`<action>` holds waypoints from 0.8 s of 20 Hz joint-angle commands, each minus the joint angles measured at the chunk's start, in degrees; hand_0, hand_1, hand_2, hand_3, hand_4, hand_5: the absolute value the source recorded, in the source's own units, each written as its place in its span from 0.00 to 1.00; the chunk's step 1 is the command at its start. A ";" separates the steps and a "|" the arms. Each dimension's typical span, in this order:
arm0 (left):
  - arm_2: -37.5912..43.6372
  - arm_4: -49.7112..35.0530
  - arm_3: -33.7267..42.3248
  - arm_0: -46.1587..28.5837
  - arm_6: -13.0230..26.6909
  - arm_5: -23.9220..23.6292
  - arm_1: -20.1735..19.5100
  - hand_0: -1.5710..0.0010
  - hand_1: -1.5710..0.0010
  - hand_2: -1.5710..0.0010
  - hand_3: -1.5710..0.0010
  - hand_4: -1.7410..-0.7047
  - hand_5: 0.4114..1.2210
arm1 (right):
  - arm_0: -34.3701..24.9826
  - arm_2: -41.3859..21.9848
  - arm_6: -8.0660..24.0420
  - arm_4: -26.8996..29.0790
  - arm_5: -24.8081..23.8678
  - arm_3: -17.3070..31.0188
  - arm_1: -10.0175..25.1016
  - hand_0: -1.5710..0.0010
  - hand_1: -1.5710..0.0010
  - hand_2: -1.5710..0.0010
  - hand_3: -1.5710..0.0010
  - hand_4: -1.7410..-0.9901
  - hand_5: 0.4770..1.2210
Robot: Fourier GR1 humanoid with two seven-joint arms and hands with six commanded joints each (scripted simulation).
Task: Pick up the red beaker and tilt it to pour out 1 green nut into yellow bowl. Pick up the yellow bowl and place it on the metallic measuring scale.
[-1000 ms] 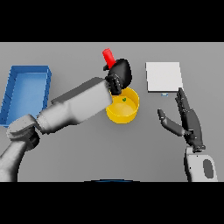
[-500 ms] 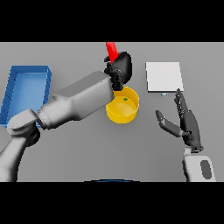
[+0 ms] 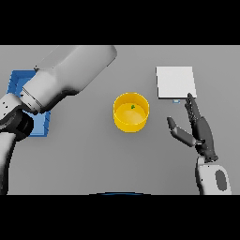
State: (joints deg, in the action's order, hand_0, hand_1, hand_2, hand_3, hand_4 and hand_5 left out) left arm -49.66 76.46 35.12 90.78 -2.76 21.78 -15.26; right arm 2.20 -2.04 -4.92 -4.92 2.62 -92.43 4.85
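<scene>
Pour step judged complete: nut lies inside bowl. Beaker and left hand out of view. Right hand, fingers released, waits right of bowl, below scale. Next: grasp bowl, carry to scale.

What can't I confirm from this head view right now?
- Left hand: out of view past the top edge; only its arm shows.
- Red beaker: not visible anywhere.
- Blue tray: mostly covered by that arm.
- Nut in the bowl: too small to tell its shape.
</scene>
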 commanded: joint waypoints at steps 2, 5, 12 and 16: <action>5.79 -2.47 -4.91 4.35 1.79 -0.64 -2.02 0.00 0.05 0.05 0.09 0.18 0.99 | 0.16 0.01 0.31 0.15 0.08 -0.98 0.38 1.00 1.00 1.00 1.00 0.63 0.22; 16.93 -10.06 -11.28 5.44 6.00 -0.61 -6.24 0.00 0.03 0.03 0.08 0.13 0.99 | -0.16 -0.14 0.52 0.17 0.53 -1.06 1.02 1.00 1.00 1.00 1.00 0.60 0.23; 36.47 -26.40 -17.60 -1.40 13.97 -9.49 -15.35 0.00 0.01 0.01 0.11 0.03 1.00 | -2.38 -0.65 -0.95 -1.40 0.51 1.37 1.74 1.00 1.00 1.00 1.00 0.59 0.24; 41.96 -32.09 -16.31 -8.85 20.58 -15.02 -17.33 0.00 0.00 0.00 0.11 0.01 1.00 | -2.18 -0.96 -0.20 -1.06 0.47 1.02 1.10 1.00 1.00 1.00 1.00 0.62 0.23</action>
State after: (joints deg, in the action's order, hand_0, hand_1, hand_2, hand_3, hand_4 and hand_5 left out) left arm -7.70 44.33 18.75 81.85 17.87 6.86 -32.60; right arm -0.02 -3.00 -5.06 -5.98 3.07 -91.42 5.96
